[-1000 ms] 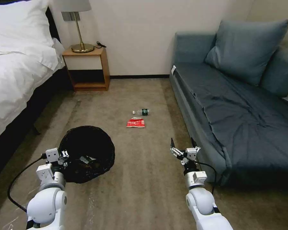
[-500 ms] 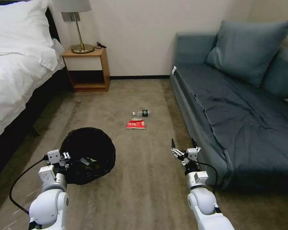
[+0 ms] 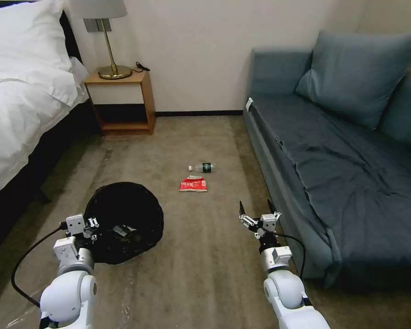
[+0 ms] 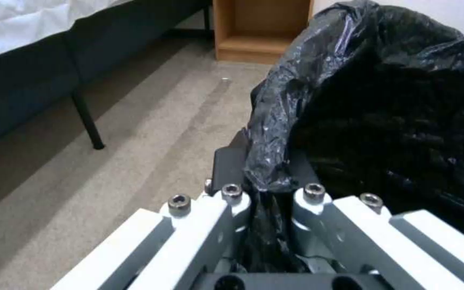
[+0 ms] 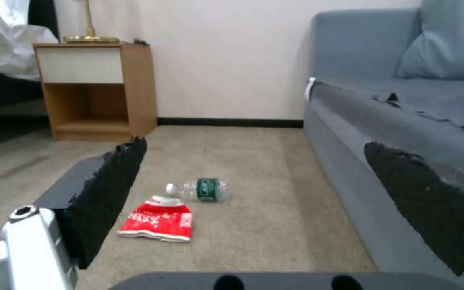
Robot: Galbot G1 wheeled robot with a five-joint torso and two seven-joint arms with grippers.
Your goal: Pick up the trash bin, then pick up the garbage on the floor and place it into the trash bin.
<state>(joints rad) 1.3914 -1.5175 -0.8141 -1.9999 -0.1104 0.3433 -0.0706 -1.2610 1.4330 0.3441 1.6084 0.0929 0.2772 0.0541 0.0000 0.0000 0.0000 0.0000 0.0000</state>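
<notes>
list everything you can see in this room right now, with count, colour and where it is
trash bin: 1, black bag lining, on the carpet at front left, some litter inside
bottle: 1, clear with green label, lying on the floor mid-room
snack packet: 1, red and white, flat on the floor just nearer than the bottle
floor: beige-brown carpet
bed: 1, white bedding, left
nightstand: 1, wooden, by the far wall
lamp: 1, brass stem, on the nightstand
sofa: 1, blue-grey, right, with cushions
left pincer: shut on the bin's bag edge
right pincer: open, above the floor beside the sofa
</notes>
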